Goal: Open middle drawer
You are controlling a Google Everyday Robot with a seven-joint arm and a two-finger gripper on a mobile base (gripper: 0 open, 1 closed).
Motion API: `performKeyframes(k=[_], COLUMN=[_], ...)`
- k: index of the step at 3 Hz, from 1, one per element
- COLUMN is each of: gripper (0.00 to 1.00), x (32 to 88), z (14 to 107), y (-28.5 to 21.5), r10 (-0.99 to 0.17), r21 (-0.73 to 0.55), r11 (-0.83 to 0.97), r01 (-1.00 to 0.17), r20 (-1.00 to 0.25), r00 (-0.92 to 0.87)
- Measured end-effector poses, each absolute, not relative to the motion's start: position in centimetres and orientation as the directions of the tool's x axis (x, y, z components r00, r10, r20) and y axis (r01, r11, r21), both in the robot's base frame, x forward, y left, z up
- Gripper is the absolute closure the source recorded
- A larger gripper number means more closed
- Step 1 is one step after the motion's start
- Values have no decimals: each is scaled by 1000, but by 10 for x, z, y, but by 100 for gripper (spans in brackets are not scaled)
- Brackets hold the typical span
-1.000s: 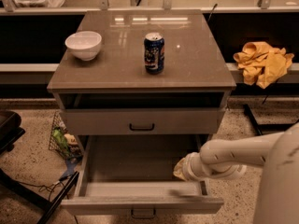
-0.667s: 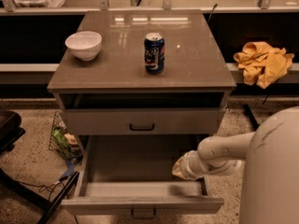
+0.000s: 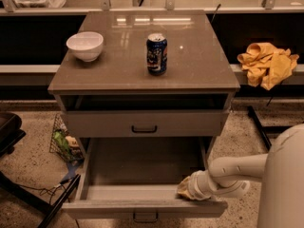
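The middle drawer (image 3: 142, 163) is pulled far out of the grey-beige cabinet. Its plain box interior shows nothing inside, and its small black handle (image 3: 145, 216) sits at the bottom edge of the view. My gripper (image 3: 186, 190) is at the end of the pale arm coming in from the right. It rests at the drawer's front right corner, just inside the front panel. Above the open drawer, another drawer front (image 3: 104, 124) with a black bar handle stands pushed in. Anything under the open drawer is hidden.
A blue soda can (image 3: 156, 53) and a white bowl (image 3: 85, 45) stand on the cabinet top (image 3: 199, 61). A yellow cloth (image 3: 268, 63) lies on the ledge at right. A wire basket with packets (image 3: 64, 144) and black legs (image 3: 28, 198) are on the floor at left.
My gripper has shifted a little toward the drawer's front panel, and my arm and body still fill part of the right edge. The drawer stays pulled out.
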State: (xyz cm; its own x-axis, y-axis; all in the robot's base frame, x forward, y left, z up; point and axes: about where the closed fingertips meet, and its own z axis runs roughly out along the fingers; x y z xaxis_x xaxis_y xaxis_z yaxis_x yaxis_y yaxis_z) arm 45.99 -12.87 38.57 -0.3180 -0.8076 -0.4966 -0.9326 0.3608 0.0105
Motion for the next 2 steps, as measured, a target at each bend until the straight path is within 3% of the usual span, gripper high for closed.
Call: performKeyframes(k=[2], gripper=[100], x=[446], z=[382], y=[-132], r10=[-783], r21=[31], r11=[398], r01=[-917], r20=[-509], r00=[-357])
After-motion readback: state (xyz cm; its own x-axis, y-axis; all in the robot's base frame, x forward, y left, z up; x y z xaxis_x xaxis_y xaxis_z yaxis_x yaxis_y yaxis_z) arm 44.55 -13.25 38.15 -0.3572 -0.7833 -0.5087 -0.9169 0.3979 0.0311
